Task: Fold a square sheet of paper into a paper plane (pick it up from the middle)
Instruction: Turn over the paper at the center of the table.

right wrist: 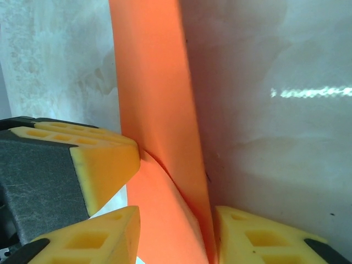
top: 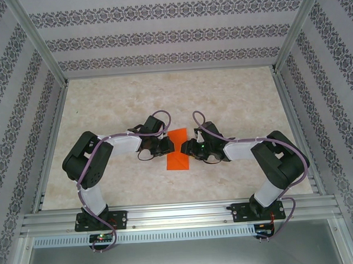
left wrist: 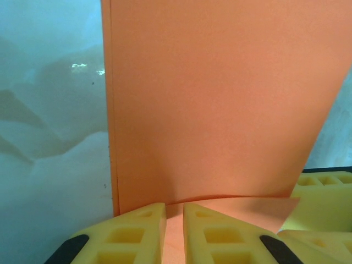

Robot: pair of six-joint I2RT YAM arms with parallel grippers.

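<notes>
The fold is about midway, I judge. The sheet (top: 177, 154) lies at the centre of the top view on the table (top: 234, 99). It is already narrowed to an upright strip with a slanted upper edge, and more creases are needed.

The left gripper (left wrist: 174, 208) sits at the bottom of its own view on the sheet's near edge. Its fingers are almost together with a thin slit between them, and I cannot tell whether they nip the paper.

The right gripper (right wrist: 177, 215) is spread. A raised flap of the sheet runs up between its fingers and touches the one at lower right of the frame.

The next move is likely to lay that flap over and press the crease flat, while the left side pins the sheet against sliding.
</notes>
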